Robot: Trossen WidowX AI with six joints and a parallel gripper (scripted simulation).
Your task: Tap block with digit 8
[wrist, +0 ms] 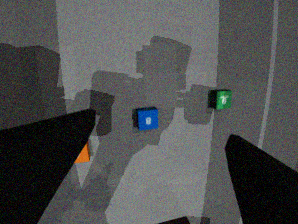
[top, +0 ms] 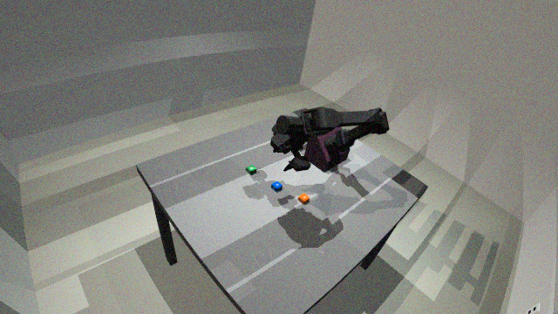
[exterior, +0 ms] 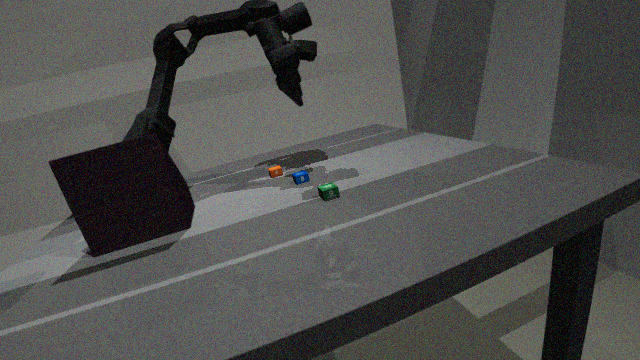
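Observation:
The blue block (top: pixel 276 186) (exterior: pixel 301 177) (wrist: pixel 148 119) lies on the table; its print reads as an 8 in the wrist view. The green block (top: pixel 251 169) (exterior: pixel 328 192) (wrist: pixel 223 99) lies to its right in the wrist view; its digit is too blurred to tell. The orange block (top: pixel 303 198) (exterior: pixel 275 171) (wrist: pixel 82 153) is partly hidden by the left finger in the wrist view, its digit unclear; in the exterior view it looks like a 4. My gripper (top: pixel 286 169) (exterior: pixel 301 104) (wrist: pixel 161 129) is open and empty, high above the table, with the blue block between the fingertips in the wrist view.
The table (top: pixel 235 257) (exterior: pixel 425 235) carries the three blocks in a spaced row. A dark box (top: pixel 324 150) (exterior: pixel 125 200) stands on the table beside the arm's base. Arm shadows fall around the blue and orange blocks.

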